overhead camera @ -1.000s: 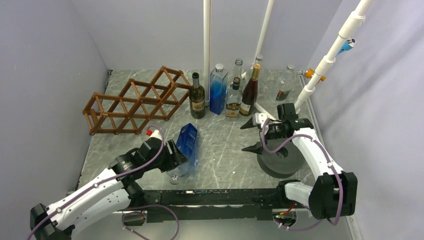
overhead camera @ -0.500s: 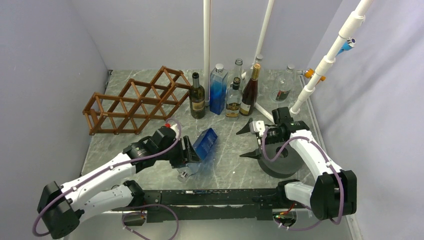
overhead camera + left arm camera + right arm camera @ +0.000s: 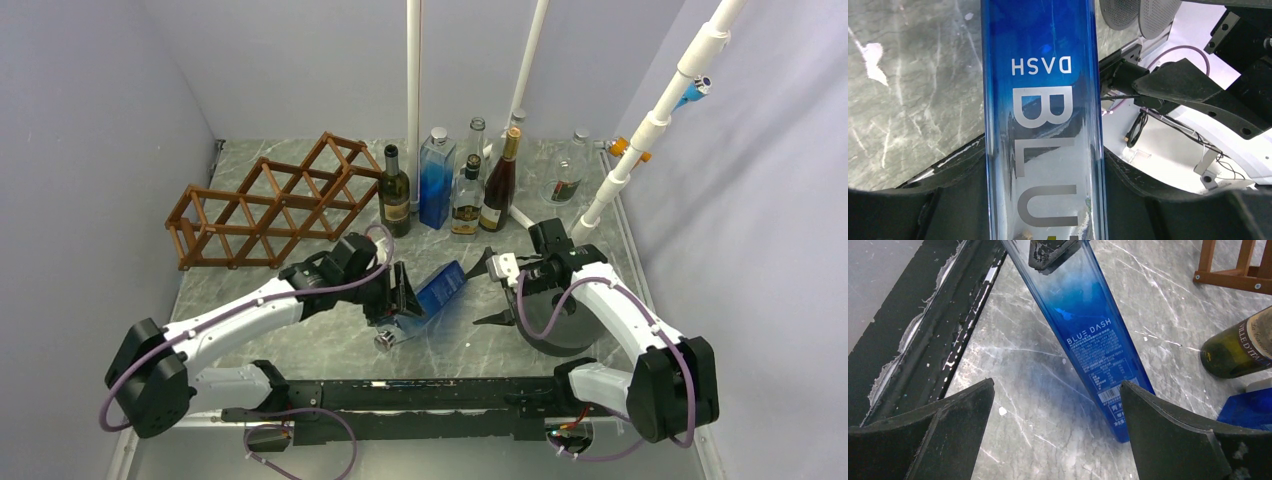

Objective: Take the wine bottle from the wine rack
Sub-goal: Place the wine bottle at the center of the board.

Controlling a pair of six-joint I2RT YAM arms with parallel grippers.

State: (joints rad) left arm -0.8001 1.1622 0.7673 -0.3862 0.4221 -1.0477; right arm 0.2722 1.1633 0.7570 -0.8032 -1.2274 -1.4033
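The left claw [image 3: 400,300] clenches the bottle [image 3: 437,290] mid-body, clear of the rack [image 3: 270,205] at 10 o'clock, base tilted toward 2 o'clock over the tabletop [image 3: 450,345], seemingly offering it to the right claw [image 3: 484,293], spread wide at 3 o'clock

Open grey marble desk [image 3: 470,355] lies on the near side of the tilted blue square glass bottle [image 3: 438,288], which the left gripper [image 3: 400,300] holds mid-desk, just before the spread right gripper [image 3: 471,300]. Behind stand a brown wooden open-frame wine rack [image 3: 270,205] and a row of upright glass bottles [image 3: 450,190].
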